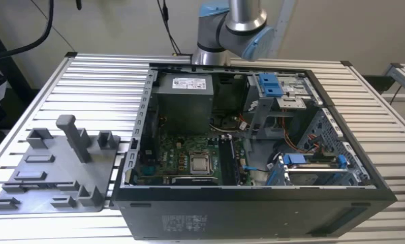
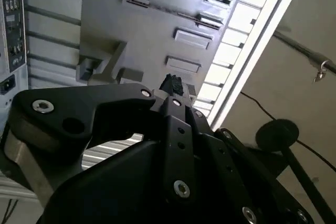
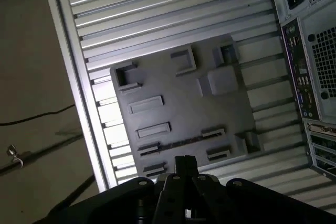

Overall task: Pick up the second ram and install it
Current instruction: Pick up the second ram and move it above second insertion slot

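Note:
A thin dark strip that looks like the second ram (image 3: 181,141) stands on edge between two small holders on the grey fixture plate (image 3: 173,95). It also appears as a dark line (image 2: 178,13) in the second wrist view. My gripper (image 3: 185,164) hangs well above the fixture's edge with its black fingertips (image 2: 172,85) pressed together and nothing between them. In the exterior view the fixture plate (image 1: 53,157) lies on the slatted table, on the exterior view's left of the open computer case (image 1: 256,203). The arm's lower joints appear there, with part of my gripper at the left edge.
Inside the case lie the green motherboard (image 1: 182,152) with a silver CPU chip (image 1: 200,163), a grey power supply (image 1: 183,99) and blue drive brackets (image 1: 272,85). A tall grey post (image 1: 72,134) rises from the fixture. The case's rear ports (image 3: 302,77) border the fixture.

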